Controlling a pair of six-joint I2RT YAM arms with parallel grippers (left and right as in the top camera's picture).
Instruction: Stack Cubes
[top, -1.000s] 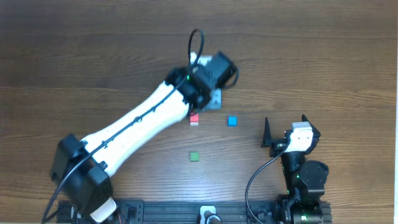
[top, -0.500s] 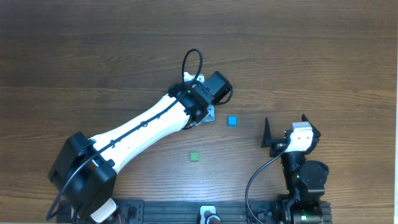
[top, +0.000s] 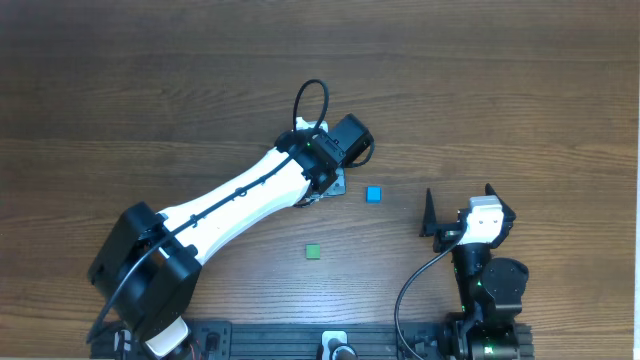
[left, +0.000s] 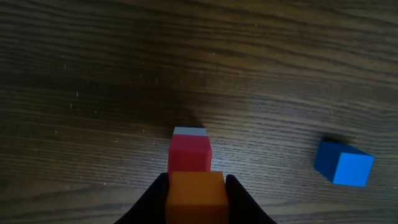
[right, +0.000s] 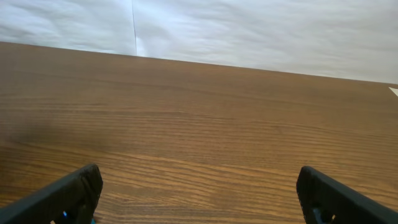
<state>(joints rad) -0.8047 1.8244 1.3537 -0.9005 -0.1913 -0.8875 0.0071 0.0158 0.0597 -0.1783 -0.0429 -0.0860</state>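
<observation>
Over the last second the left pincer, clamped on the orange cube, had swung down-frame in the top view until it covered the red cube at centre, so release seemed near, while the right pincer sat wide at lower right.

A dark brown wooden table, its long grain lines running from side to side, spreads under everything, and past its far edge hangs a pale white backdrop, slightly wrinkled, with one thin dark vertical line down it.
</observation>
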